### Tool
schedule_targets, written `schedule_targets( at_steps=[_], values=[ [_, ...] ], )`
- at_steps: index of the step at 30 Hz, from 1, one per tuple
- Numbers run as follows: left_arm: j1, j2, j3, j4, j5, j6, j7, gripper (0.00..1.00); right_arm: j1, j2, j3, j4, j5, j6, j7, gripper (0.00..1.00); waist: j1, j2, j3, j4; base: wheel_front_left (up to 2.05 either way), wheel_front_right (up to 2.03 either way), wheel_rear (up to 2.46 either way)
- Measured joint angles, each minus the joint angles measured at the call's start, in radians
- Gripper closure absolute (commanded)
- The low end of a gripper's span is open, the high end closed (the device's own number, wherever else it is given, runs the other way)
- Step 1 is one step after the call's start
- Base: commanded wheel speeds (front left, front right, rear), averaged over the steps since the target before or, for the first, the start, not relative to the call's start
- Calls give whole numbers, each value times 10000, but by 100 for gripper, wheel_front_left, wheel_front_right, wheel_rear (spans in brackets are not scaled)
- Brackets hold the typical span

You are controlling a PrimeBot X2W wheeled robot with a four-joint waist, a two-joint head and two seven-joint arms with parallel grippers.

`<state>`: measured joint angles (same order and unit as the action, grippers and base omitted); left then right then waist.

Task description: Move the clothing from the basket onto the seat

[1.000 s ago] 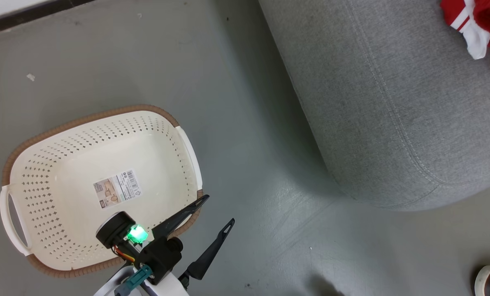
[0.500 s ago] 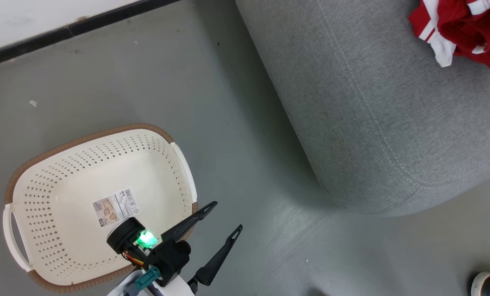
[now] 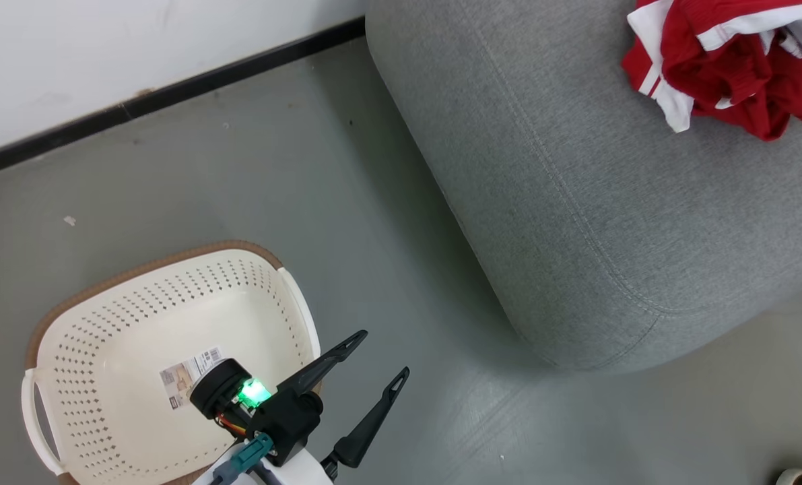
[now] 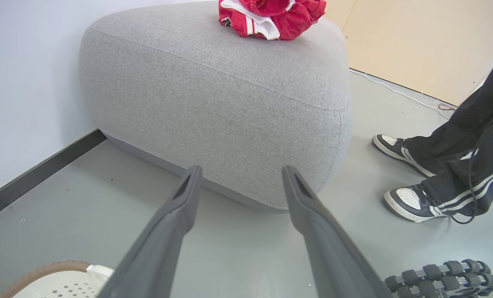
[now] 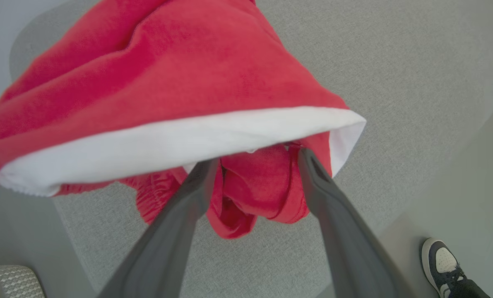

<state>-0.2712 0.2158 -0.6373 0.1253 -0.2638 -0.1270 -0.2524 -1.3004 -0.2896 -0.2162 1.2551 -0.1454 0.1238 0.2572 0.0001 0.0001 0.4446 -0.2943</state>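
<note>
Clothing (image 3: 724, 74) heaped on seat (image 3: 576, 202). Right hand (image 5: 258, 158) spread wide above seat, tips under cloth. Left hand (image 3: 382, 353) spread wide, empty, beside seat.

You have a person's sneakers (image 4: 410, 202) on the grey floor (image 3: 273, 188) at right; a black baseboard (image 3: 172, 93) lines the far wall (image 3: 104, 40).

Head view's bottom edge cuts the basket (image 3: 172, 296); the left wrist (image 3: 266, 412) half hides its sticker (image 3: 182, 377), print unreadably small; the clothing (image 3: 724, 74) is cropped top and right; its hem seems to bury the tips of the right tool (image 5: 258, 156).
</note>
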Motion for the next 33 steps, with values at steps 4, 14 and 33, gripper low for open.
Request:
schedule_targets(
  at_steps=[4,14,33],
  values=[
    [0,-88,-44,165,-17,0,0,0,-12,8,311,0,0,0,96,0,0,0,-325,-30,0,0,0],
    [173,-395,-23,510,-174,0,0,0,-175,58,1068,-205,61,0,-485,0,0,0,-1205,-104,0,0,0],
    [891,-1024,1066,562,-265,6,0,0,630,677,2936,-1822,886,0,-4307,0,0,0,-2957,7,0,0,0]
  ],
)
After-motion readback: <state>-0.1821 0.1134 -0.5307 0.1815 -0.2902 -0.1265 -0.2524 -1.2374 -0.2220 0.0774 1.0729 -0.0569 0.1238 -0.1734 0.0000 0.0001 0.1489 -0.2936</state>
